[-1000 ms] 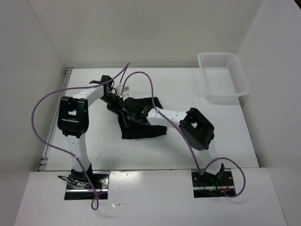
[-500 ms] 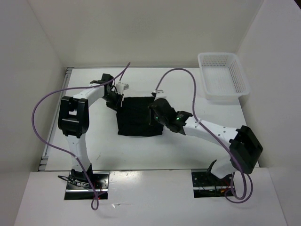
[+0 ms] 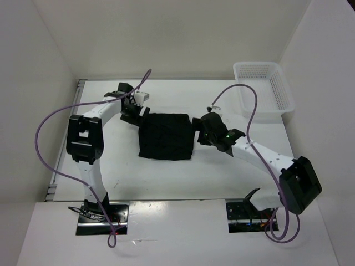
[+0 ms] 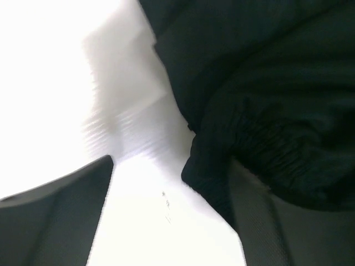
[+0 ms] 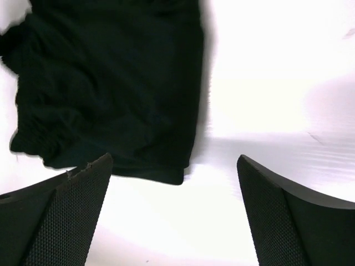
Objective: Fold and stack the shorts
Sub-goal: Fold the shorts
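Right claw (image 5: 174, 160) open beside shorts (image 3: 165, 136), basket (image 3: 263, 114) visible only overhead

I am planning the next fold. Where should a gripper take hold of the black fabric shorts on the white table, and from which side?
Probably the right edge of the black fabric shorts, near a corner, coming in low from the right. They lie flat as a folded square, that edge looks straight and free, and the open right gripper is beside it.
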